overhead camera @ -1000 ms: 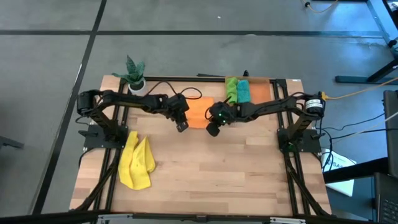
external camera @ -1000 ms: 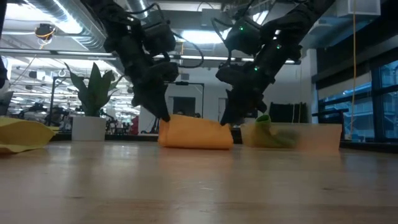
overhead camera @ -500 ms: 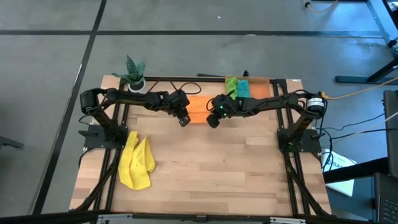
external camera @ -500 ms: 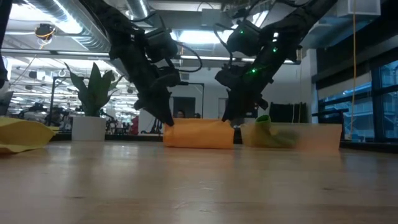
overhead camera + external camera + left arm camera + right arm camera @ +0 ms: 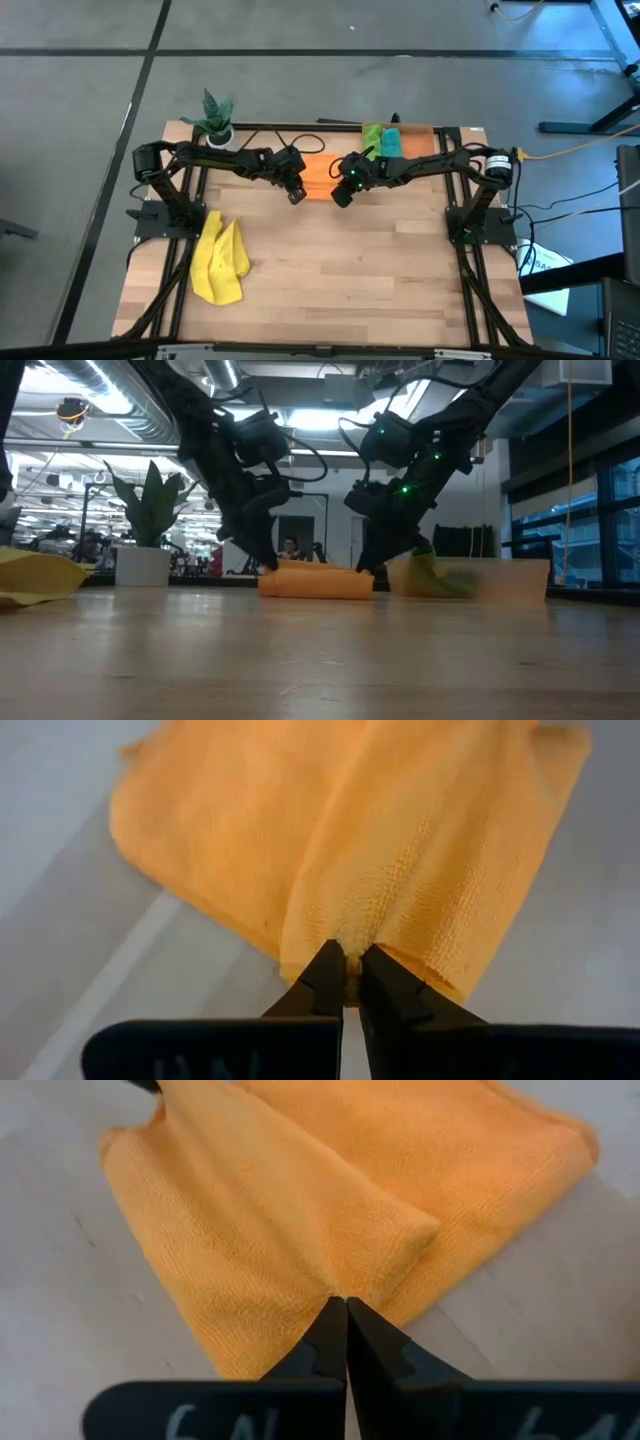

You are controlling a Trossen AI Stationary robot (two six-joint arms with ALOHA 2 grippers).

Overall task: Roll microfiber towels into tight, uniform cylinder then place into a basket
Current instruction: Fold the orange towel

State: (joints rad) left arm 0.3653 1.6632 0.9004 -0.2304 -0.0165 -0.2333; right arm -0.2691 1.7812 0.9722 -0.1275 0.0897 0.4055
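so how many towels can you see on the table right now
4: the orange towel mid-table between both arms, the yellow towel near the left front corner, and the green towel and teal towel together in the basket. More could be hidden there.

It looked like a robotics lab: exposed ceiling ducts [image 5: 120,415], strip lights, grey floor [image 5: 80,90] with taped lines, loose cables.

The arms hide both ends of the orange towel [image 5: 318,178] — the basket [image 5: 515,582] shows blurred.

The wooden table [image 5: 340,260] carries a yellow towel [image 5: 220,262], orange towel [image 5: 318,176], basket [image 5: 415,141] and potted plant [image 5: 217,120].
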